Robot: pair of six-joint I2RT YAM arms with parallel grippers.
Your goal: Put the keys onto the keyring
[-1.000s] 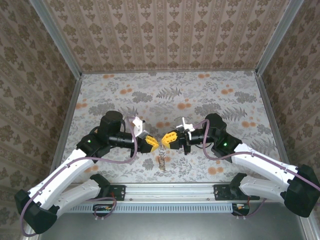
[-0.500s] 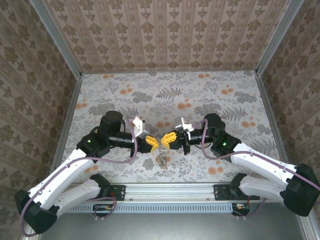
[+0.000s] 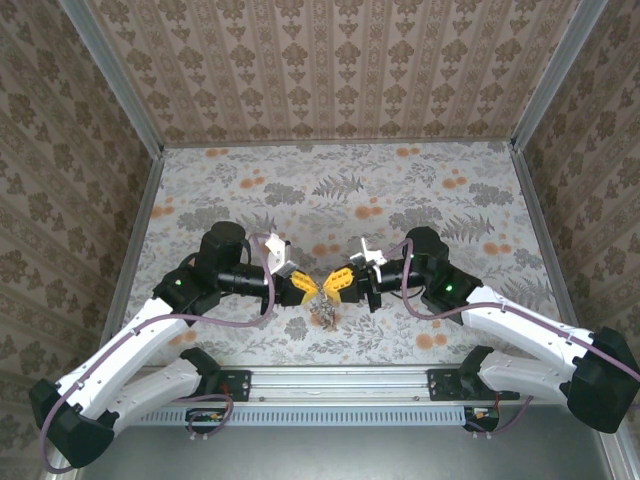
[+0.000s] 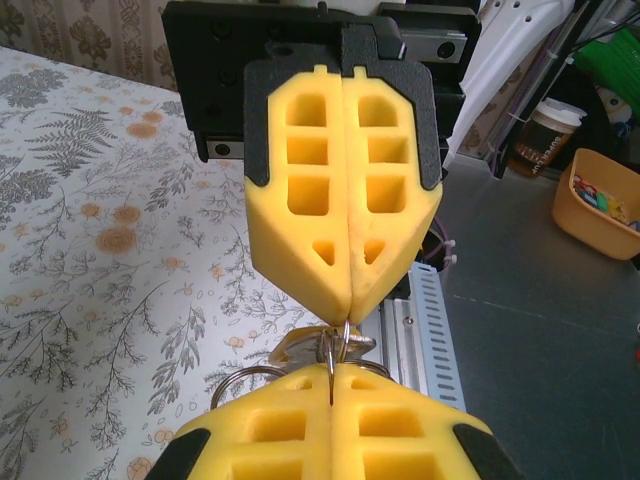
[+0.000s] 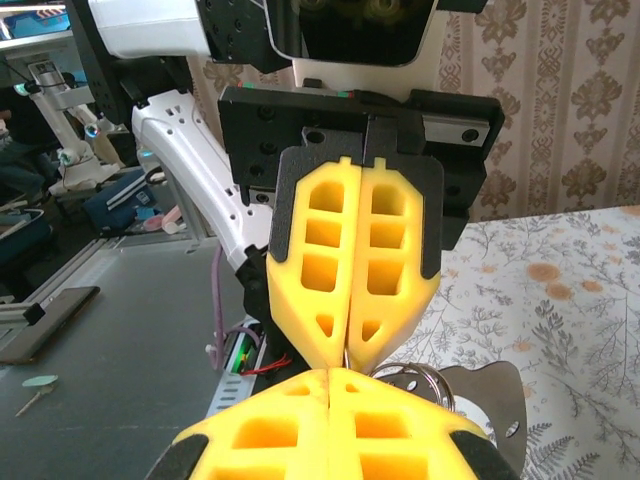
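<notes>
A flat table (image 3: 340,180) is covered in pale printed material with grey fern leaves and small orange blossoms. Plain metal strips frame its left and right sides, and a slotted silver aluminium rail (image 3: 340,381) runs along its near edge. A silvery metal keyring (image 3: 323,315) is low over the near middle; whether it touches the surface cannot be told.

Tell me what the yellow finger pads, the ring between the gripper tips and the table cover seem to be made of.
Finger pads: moulded yellow foam or soft rubber, matte, with cut-out pockets. Keyring: thin steel-like wire, silvery with bright glints. Table cover: printed floral sheet, matte; paper, vinyl or cloth, I cannot tell which.
</notes>
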